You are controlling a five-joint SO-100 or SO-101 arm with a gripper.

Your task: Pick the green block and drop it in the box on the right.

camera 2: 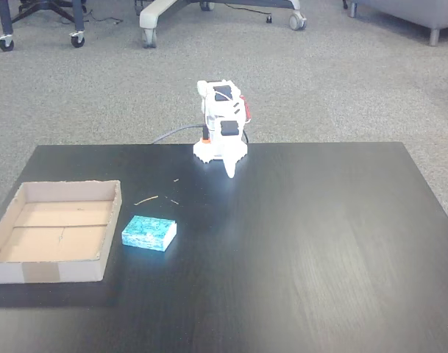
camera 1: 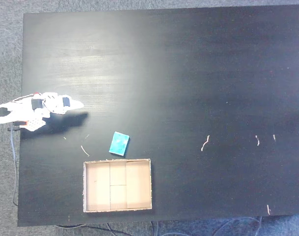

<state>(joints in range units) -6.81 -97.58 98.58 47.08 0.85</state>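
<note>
Black matte rectangular counter, seen from above in a fixed view and from the front in a fixed view. Grey carpet floor around it.

White arm folded up at the counter's edge, at the left in a fixed view, at the far edge in a fixed view. Gripper points along the counter top; in a fixed view it points down toward the surface. Fingers look pressed together to one point, nothing between them.

Small flat teal-green speckled square block lies flat on the counter, just beside the rim of the shallow tan cardboard box, apart from it by a thin gap. In a fixed view the block sits just right of the box. Block well apart from the gripper.

Box inside holds only its pale floor with flap seams.

Thin pale scraps scattered on the counter. Chair legs on castors on the carpet behind.
</note>
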